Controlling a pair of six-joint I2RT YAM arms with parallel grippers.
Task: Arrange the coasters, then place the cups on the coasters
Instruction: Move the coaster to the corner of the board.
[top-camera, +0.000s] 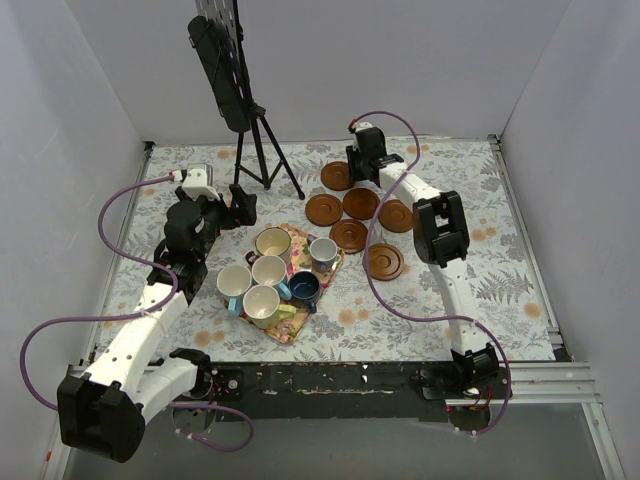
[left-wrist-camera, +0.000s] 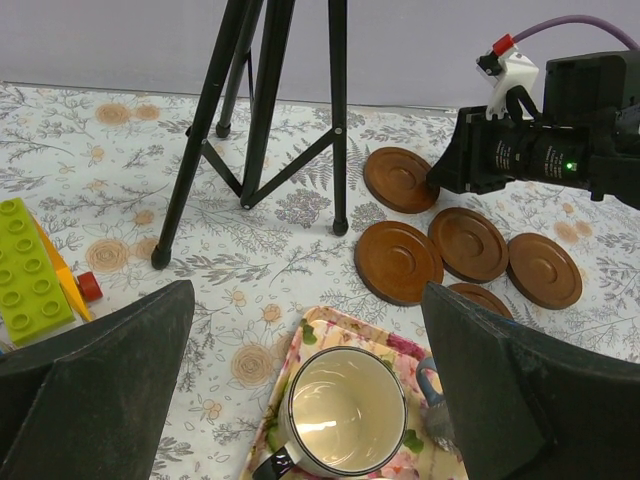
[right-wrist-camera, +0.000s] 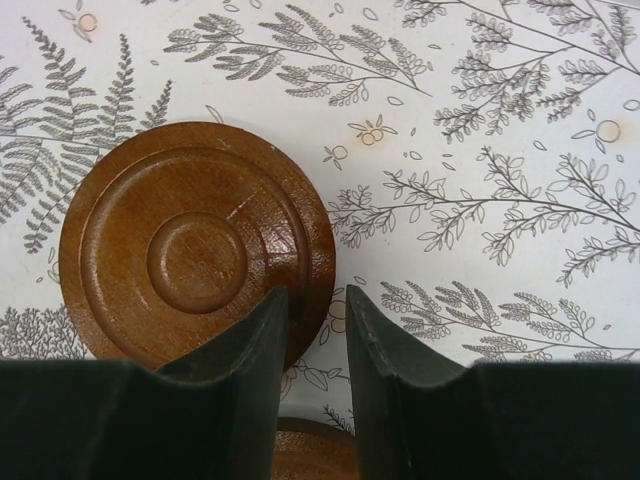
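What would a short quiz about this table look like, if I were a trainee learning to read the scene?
1. How many brown coasters lie on the table?
2. True or false: every cup already stands on a coaster.
3. The left gripper is: A) shut on a cup, B) wide open and holding nothing, C) shut on a coaster.

Key
1. Six.
2. False: all six cups sit together on or beside the floral mat, none on a coaster.
3. B.
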